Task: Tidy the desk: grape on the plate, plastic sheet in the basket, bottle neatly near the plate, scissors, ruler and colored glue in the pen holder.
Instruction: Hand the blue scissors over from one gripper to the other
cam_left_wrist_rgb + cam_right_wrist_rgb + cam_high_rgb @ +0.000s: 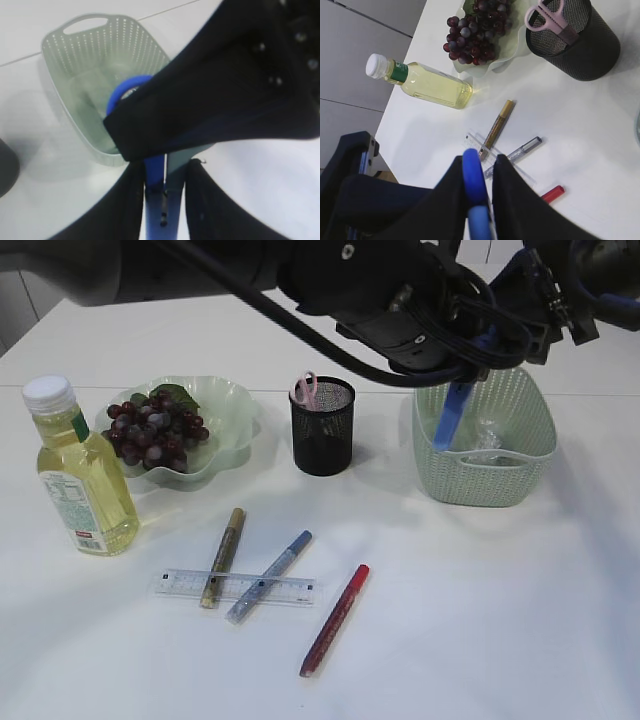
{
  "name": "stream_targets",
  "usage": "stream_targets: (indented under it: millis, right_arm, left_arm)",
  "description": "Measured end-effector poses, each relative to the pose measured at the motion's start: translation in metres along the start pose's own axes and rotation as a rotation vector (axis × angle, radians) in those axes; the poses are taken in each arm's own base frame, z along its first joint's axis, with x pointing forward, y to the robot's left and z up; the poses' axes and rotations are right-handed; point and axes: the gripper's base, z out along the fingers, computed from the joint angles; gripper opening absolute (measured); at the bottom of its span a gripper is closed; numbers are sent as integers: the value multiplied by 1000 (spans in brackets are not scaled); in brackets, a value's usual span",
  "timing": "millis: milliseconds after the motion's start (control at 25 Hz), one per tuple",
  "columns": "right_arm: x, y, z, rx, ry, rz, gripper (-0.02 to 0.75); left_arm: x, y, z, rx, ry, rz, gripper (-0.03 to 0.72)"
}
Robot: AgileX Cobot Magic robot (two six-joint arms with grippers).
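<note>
Scissors in pen holder — grapes on plate, bottle beside.

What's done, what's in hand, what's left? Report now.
Done: grapes on the plate, scissors in the pen holder, clear plastic sheet in the basket, bottle upright beside the plate. In hand: something blue in both grippers; the left gripper hangs over the basket. Left: ruler, gold glue pen, blue glue pen and red glue pen lie on the table.
</note>
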Motion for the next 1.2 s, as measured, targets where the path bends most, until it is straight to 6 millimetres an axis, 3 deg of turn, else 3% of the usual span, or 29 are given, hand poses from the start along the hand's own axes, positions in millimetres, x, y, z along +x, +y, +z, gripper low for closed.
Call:
stream_targets:
  millis: [800, 1000, 1200]
  right_arm:
    - [0, 0, 0, 0, 0, -6, 153]
    - [0, 0, 0, 1, -1, -18, 79]
    - [0, 0, 0, 2, -2, -19, 75]
  left_arm:
    - [0, 0, 0, 2, -3, 0, 183]
    - [-1, 0, 0, 3, -6, 0, 182]
    - [-1, 0, 0, 3, -6, 0, 181]
